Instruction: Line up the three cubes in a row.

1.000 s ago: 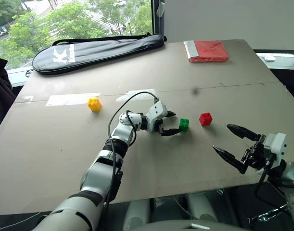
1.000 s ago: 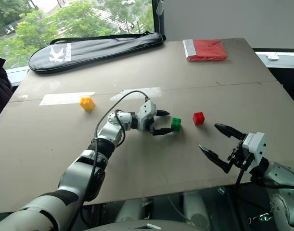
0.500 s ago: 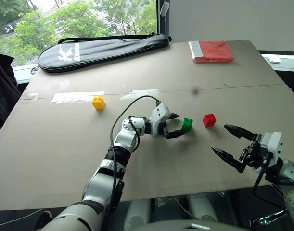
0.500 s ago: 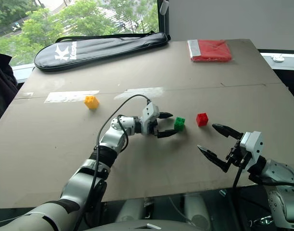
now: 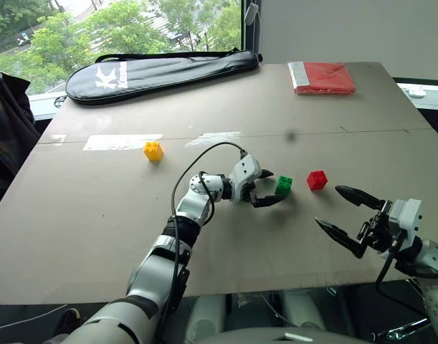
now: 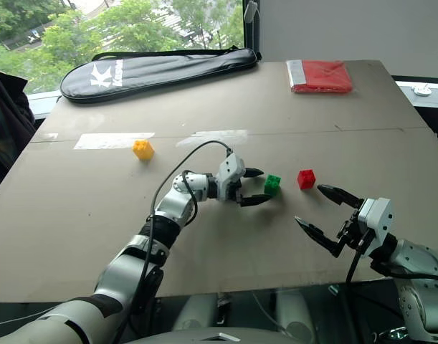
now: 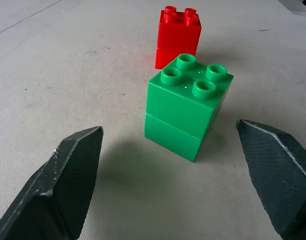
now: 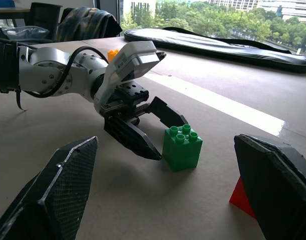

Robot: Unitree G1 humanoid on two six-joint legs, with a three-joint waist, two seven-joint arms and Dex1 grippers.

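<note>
Now: L gripper (image 5: 269,189) open by green cube (image 5: 284,185) | red cube (image 5: 317,180) near

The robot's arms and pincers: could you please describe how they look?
The left arm is built of silver-grey segments with black joints, and a thin black cable loops from it to a white wrist housing. Both the left pincer and the right pincer have two black, pointed, textured fingers.
</note>
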